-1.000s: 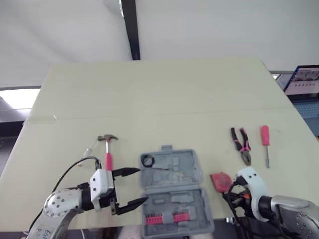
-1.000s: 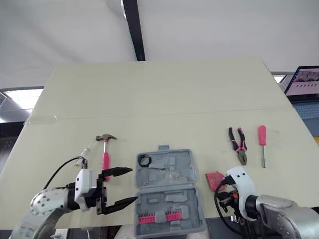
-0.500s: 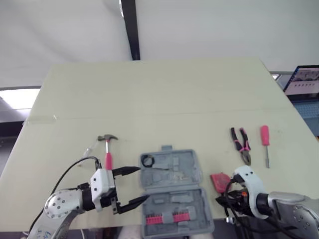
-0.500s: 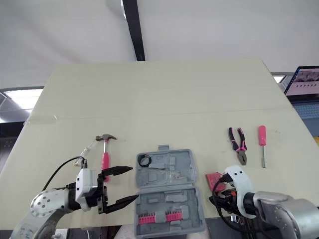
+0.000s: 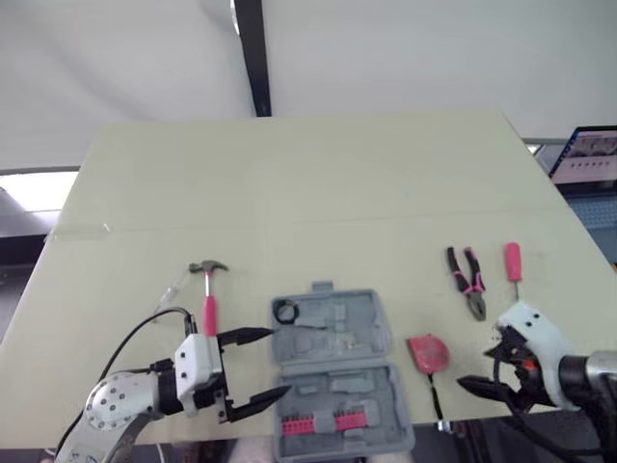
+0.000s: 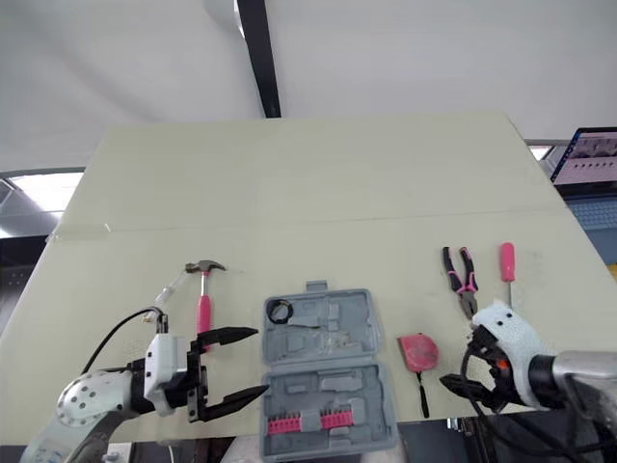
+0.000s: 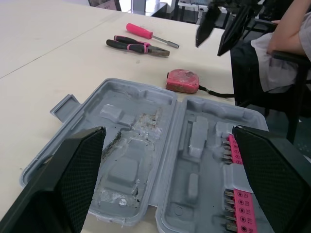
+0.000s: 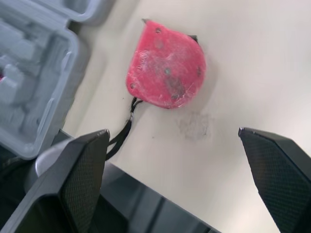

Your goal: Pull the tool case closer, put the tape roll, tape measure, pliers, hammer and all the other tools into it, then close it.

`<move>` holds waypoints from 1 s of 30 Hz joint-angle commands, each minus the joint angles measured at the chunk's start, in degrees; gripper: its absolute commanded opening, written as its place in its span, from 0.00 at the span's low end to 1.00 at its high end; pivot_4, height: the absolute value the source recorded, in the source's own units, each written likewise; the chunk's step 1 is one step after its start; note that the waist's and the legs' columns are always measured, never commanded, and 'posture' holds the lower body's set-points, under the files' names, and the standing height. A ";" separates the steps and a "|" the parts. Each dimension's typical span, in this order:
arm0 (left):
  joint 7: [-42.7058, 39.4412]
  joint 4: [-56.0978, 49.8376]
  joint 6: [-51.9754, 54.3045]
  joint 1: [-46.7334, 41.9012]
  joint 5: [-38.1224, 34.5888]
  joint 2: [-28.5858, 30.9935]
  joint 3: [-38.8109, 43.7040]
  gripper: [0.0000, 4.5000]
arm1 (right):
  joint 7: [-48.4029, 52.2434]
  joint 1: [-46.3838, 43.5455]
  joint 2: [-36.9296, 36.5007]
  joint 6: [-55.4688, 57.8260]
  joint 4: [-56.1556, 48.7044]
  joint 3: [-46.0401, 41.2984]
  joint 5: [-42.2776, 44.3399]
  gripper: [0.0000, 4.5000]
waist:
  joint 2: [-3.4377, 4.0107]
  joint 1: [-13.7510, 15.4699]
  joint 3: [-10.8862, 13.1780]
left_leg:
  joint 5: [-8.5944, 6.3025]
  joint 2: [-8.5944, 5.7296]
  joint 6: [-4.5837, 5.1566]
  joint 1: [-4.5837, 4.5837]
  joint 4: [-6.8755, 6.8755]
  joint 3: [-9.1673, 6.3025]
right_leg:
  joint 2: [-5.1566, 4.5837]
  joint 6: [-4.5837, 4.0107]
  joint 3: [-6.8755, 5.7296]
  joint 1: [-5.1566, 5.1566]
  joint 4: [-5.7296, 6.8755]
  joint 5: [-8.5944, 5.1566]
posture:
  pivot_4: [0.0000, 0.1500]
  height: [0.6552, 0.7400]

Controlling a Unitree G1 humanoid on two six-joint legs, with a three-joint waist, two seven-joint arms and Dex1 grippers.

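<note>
The grey tool case (image 5: 333, 371) lies open near the table's front edge, with pink bits in its near half and a small black tape roll (image 5: 285, 312) in its far left corner. My left gripper (image 5: 255, 368) is open just left of the case. The red tape measure (image 5: 427, 353) lies on the table right of the case, its black strap trailing toward the edge. My right gripper (image 5: 487, 362) is open to the right of it, holding nothing. The pliers (image 5: 467, 281) and pink screwdriver (image 5: 514, 265) lie farther right. The pink-handled hammer (image 5: 208, 294) lies left of the case.
The table's front edge runs under the case's near end and just below both grippers. A person's arm (image 7: 291, 24) and dark chair parts appear beyond the table's right side in the left wrist view. A monitor (image 5: 588, 154) stands at the far right.
My right gripper has opened and swung to the right, off the tape measure, which now lies uncovered on the table. My left gripper has barely shifted.
</note>
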 commanded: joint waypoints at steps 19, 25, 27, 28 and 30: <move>1.86 -7.09 -2.93 4.90 2.67 3.45 3.11 1.00 | 21.27 -28.27 4.15 -66.64 45.34 31.07 -26.37 1.00 | -0.05 -0.29 0.14 | 0.00 0.04 0.00 -0.02 0.07 -0.03 | 0.00 0.02 -0.07 0.05 -0.05 0.01 | 1.00 1.00; 4.59 -10.23 -0.60 5.31 3.24 3.40 2.82 1.00 | 20.42 -31.80 6.20 -70.28 50.93 33.54 -29.40 1.00 | -0.04 -0.22 0.14 | 0.00 0.04 0.00 -0.02 0.08 -0.03 | 0.00 0.02 -0.08 0.05 -0.04 0.01 | 1.00 1.00; 5.20 -10.83 0.07 5.41 3.31 3.45 2.86 1.00 | 20.52 -32.36 6.44 -71.00 51.96 33.96 -29.60 1.00 | -0.04 -0.25 0.14 | 0.00 0.04 0.00 -0.02 0.08 -0.03 | 0.00 0.02 -0.08 0.05 -0.04 0.01 | 1.00 1.00; 5.42 -11.07 0.29 5.53 3.31 3.45 2.95 1.00 | 20.59 -32.50 6.58 -71.22 52.26 34.11 -29.62 1.00 | -0.04 -0.25 0.14 | 0.00 0.04 0.00 -0.02 0.08 -0.03 | 0.01 0.02 -0.08 0.05 -0.04 0.01 | 1.00 1.00; 5.83 -11.64 0.72 5.90 3.27 3.42 3.18 1.00 | 20.82 -32.70 6.92 -71.58 52.66 34.33 -29.60 1.00 | -0.04 -0.25 0.14 | 0.00 0.04 0.00 -0.02 0.08 -0.03 | 0.00 0.02 -0.08 0.05 -0.04 0.01 | 1.00 1.00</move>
